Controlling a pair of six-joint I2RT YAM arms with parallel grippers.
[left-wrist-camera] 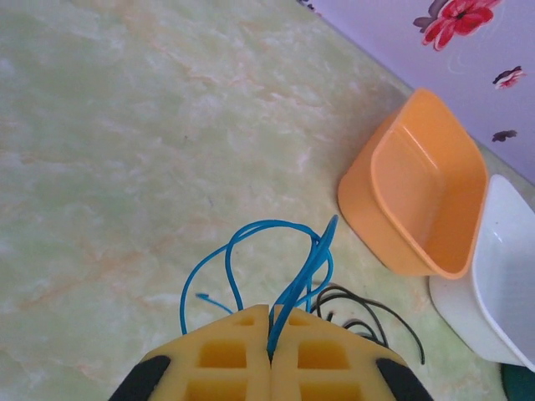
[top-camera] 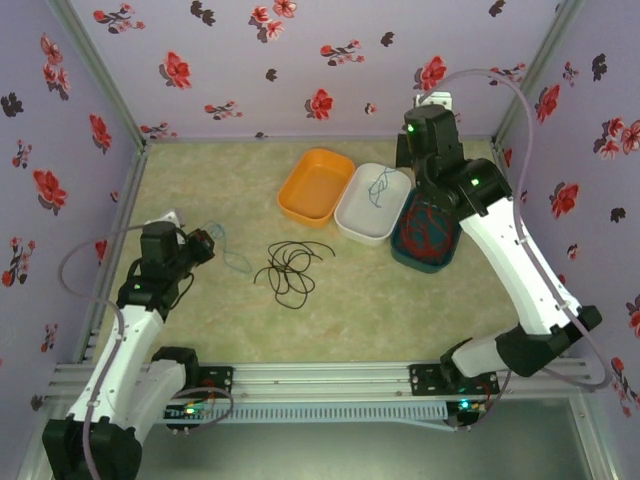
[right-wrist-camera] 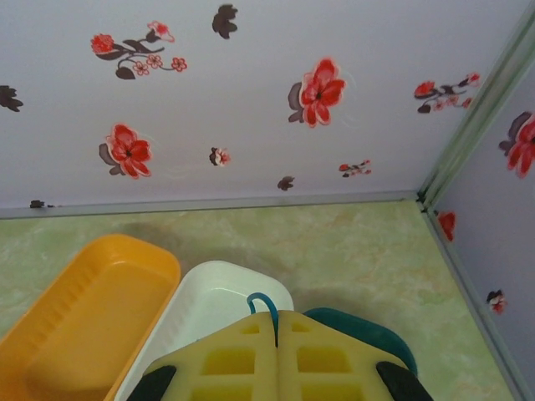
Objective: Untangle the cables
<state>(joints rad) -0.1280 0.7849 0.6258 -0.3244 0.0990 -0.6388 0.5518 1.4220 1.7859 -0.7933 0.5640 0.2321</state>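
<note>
Cables, sorting status: blue cable (left-wrist-camera: 280, 242) is pinched between the left fingers (left-wrist-camera: 282, 332), which are pressed together on it. Its loops arch up off the tabletop (top-camera: 220, 190). We judge this hold is meant to draw blue away from the black cable (top-camera: 290, 268), which lies as a loose coil mid-tabletop, near the trays but apart from them. In the left wrist view, black strands lie just beside the blue one; we cannot tell whether they cross.

Red cable (top-camera: 428, 230) rests inside the teal tray (top-camera: 405, 258). A bluish strand (top-camera: 380, 188) hangs from the right fingers over the white tray (top-camera: 350, 225) next to it. We read this as one tray per colour, with the orange tray (top-camera: 318, 185) likely meant for black.

Right fingers (right-wrist-camera: 284, 330) are pressed together above the white tray. A small blue loop shows at their tips. It is pinched between them.
</note>
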